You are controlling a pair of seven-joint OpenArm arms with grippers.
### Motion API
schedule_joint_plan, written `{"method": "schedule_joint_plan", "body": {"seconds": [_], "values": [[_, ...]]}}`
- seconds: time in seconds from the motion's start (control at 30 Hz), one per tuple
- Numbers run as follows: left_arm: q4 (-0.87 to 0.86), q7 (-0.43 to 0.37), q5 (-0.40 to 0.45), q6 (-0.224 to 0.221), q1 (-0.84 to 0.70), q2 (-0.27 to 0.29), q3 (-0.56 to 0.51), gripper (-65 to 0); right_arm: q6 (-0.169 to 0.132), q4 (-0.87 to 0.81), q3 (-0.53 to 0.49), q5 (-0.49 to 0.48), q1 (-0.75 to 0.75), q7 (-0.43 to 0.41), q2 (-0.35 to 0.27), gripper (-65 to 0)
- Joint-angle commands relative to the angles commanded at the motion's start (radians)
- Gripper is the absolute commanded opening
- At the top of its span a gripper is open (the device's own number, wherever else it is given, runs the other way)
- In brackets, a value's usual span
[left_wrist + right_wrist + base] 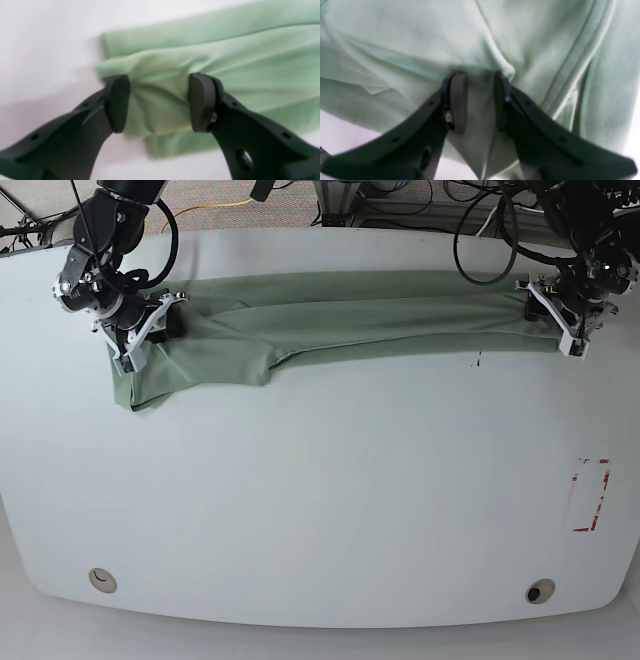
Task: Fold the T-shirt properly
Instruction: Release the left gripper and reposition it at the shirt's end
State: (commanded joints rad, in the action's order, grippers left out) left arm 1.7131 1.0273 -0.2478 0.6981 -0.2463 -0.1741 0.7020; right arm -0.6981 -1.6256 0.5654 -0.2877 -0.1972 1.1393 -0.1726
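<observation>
The T-shirt [350,315] is a pale sage-green band folded lengthwise, stretched across the far side of the white table [320,500]. At its right end in the base view, my left gripper [562,320] is over the cloth. In the left wrist view the left gripper [158,80] is open, its pads wide apart astride a puckered corner of the T-shirt [250,62]. My right gripper [140,340] is at the wider left end. In the right wrist view the right gripper [480,77] has narrow jaws with a thick fold of the T-shirt [407,37] between the pads.
A red-marked rectangle [590,495] lies on the table's right side, with a small dark mark [478,362] near the shirt. Two round holes [100,580] [540,592] sit near the front edge. Cables [480,220] run behind the far edge.
</observation>
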Motion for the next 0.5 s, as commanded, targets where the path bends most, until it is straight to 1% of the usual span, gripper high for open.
{"method": "schedule_joint_plan", "body": {"seconds": [0.1, 0.17, 0.5], "values": [[-0.002, 0.006, -0.081, 0.0, -0.003, -0.018, 0.034, -30.4, 0.0, 0.0, 0.0, 0.0, -0.002, 0.0, 0.002, -46.9], [-0.009, 0.006, -0.104, 0.0, -0.005, -0.018, 0.054, -30.4, 0.0, 0.0, 0.002, 0.0, -0.003, 0.0, 0.002, -46.9], [-0.1, 0.006, -0.109, 0.0, -0.005, -0.014, 0.057, -30.4, 0.0, 0.0, 0.002, 0.0, -0.003, 0.002, 0.002, -46.9]]}}
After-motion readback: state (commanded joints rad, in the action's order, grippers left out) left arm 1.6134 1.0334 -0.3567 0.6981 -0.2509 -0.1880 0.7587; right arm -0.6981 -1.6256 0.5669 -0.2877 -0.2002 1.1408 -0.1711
